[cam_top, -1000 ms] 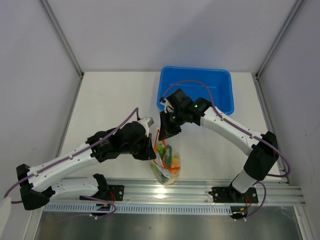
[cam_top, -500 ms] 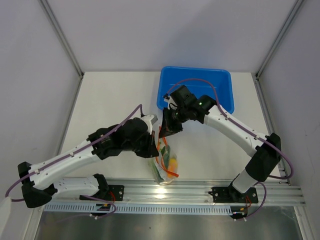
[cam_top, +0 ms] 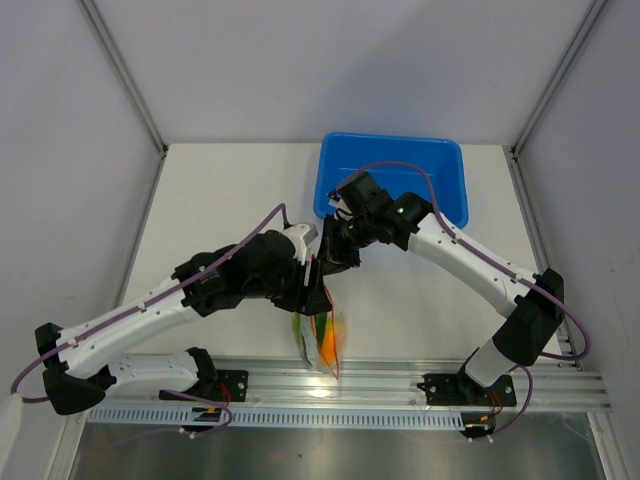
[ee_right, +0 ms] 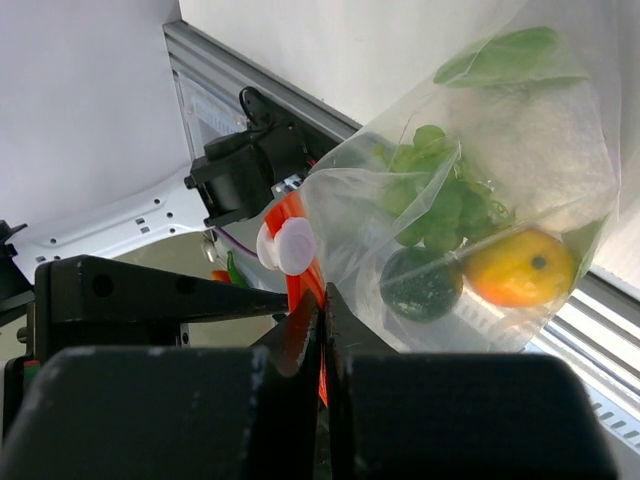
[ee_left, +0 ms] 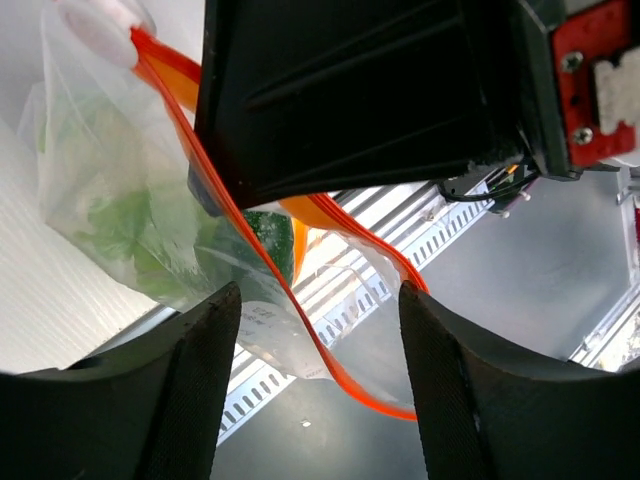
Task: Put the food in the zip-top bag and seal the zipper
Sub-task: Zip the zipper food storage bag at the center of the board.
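— While the right hand (ee_right: 322, 310) is pinched flat, what does it have?
— The zipper (ee_right: 297, 285), the orange-red strip along the mouth of the zip-top bag (ee_right: 520, 200). Its fingers are closed tight on that strip just under the white slider (ee_right: 288, 245), and the bag hangs from the pinch.
— And the left hand (ee_left: 315, 300)?
— Its fingers stand apart. The strip and a fold of clear plastic run through the gap, but it grips nothing, and I cannot tell whether either pad brushes the plastic.
— Where is the bag, seen from above?
— At 6 o'clock from the two hands, hanging down over the near edge of the tabletop (cam_top: 230, 200) toward the metal rail (cam_top: 400, 380).
— The food?
— All inside. In the right wrist view the cauliflower (ee_right: 560, 140) is at 12 o'clock, the pea-like cluster (ee_right: 440, 195) is in the middle, the cucumber (ee_right: 420, 283) is at 7 o'clock and the mango (ee_right: 517, 267) is at 5 o'clock, the last two touching.
— Anything else?
— A blue bin (cam_top: 440, 195) at 1 o'clock on the tabletop, well apart from the bag.
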You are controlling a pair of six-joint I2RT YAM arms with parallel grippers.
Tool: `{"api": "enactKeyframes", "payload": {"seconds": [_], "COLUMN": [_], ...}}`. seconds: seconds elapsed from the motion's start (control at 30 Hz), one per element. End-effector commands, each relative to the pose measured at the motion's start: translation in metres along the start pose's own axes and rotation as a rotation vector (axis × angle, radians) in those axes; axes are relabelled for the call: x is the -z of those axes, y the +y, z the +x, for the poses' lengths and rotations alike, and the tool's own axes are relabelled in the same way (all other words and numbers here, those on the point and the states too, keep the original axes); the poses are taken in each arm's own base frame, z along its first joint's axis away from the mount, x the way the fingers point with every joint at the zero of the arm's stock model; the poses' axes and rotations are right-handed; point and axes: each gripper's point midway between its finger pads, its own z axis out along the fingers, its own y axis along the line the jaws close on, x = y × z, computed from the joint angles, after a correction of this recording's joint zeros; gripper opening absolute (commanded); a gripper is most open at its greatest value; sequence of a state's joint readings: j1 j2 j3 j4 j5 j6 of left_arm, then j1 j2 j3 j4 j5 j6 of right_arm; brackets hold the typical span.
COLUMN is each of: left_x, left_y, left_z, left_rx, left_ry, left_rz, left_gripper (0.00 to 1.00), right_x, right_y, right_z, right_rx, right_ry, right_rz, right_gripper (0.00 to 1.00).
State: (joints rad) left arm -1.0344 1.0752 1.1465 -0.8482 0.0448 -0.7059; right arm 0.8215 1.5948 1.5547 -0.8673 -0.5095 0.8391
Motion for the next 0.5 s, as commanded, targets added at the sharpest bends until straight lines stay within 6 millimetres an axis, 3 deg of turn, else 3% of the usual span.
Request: {"api": "enactKeyframes", "payload": {"seconds": [0.0,0.27,0.47], "left_x": [0.012,0.029,0.029], "left_y": [-0.008,-0.013,-0.009], "left_z": [-0.013,-0.022,-0.026], "left_rx": [-0.001,0.046,0.062], "left_ry": [-0.061,-0.115,-0.137], "left_rz": [0.033,0.049,0.026], "left_gripper": [0.68,0.73,0.76], "right_x": [0.026,0.016,0.013], "right_y": [0.032,0.027,0.03], "right_z": [-0.007,-0.011,-0.013], "right_rx": [0.008,-0.021,-0.027], "right_ry": [-0.094,-0.117,-0.138], "right_rz": [-0.074,-0.033,-0.019], "right_gripper": [0.0,0.0,0.0]}}
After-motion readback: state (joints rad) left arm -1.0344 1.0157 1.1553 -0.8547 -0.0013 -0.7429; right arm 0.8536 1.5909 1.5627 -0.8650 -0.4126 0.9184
